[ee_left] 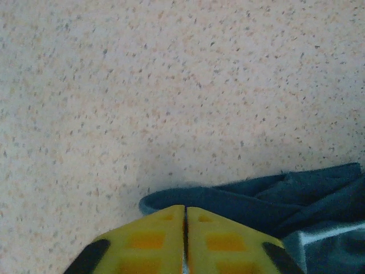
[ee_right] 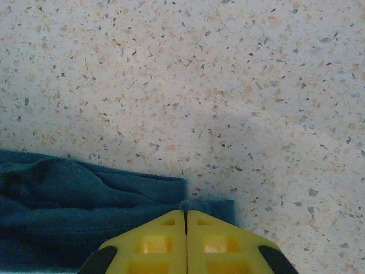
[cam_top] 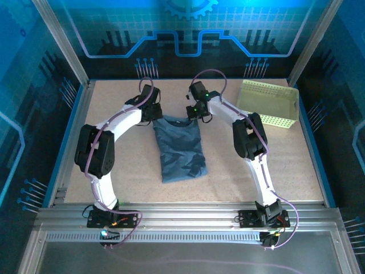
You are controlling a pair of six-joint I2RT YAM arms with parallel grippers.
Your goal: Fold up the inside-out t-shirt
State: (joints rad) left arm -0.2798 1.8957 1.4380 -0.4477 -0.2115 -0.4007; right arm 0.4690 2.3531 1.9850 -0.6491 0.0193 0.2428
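The inside-out t-shirt (cam_top: pixel 179 151), dark slate-blue and wrinkled, lies as a narrow strip in the middle of the table, its long side running from far to near. My left gripper (cam_top: pixel 155 117) is above its far left corner and my right gripper (cam_top: pixel 197 117) at its far right corner. In the left wrist view the yellow fingers of the left gripper (ee_left: pixel 185 208) are pressed together over the rolled edge of the t-shirt (ee_left: pixel 274 197). The right gripper (ee_right: pixel 185 213) is shut too, and a small tuft of the t-shirt (ee_right: pixel 74 194) pokes up at its tips.
A pale yellow-green perforated basket (cam_top: pixel 268 103) stands at the far right of the speckled table (cam_top: pixel 114 171). Blue panels and aluminium posts wall in the table on the left, right and far sides. Both arms arch inward over the table's far half.
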